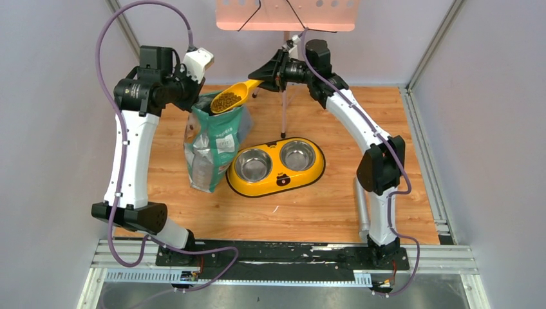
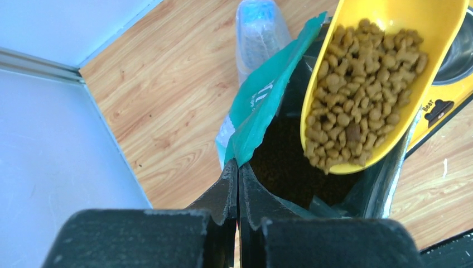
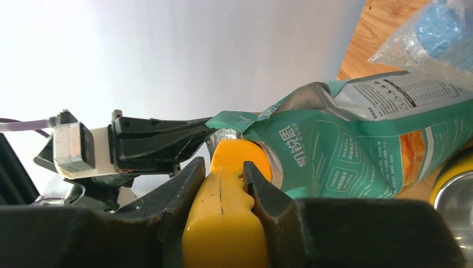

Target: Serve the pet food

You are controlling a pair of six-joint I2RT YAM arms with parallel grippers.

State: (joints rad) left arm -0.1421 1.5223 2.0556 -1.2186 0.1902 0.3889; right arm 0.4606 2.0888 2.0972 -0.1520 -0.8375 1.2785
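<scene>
You're getting bright, even light from overhead on the wooden table (image 1: pixel 309 212), with only soft, short shadows by the yellow feeder (image 1: pixel 270 187) toward the near edge, and glare winking off its steel bowls (image 1: pixel 253 164). Left wrist: the pet food (image 2: pixel 362 89) in the scoop (image 2: pixel 424 22) is crisp, while the left gripper (image 2: pixel 238 170) blurs up close. Right wrist: the wall (image 3: pixel 167 50) is blown out white, the bag (image 3: pixel 362 139) print reads sharp, and the right gripper (image 3: pixel 223 167) is soft.
</scene>
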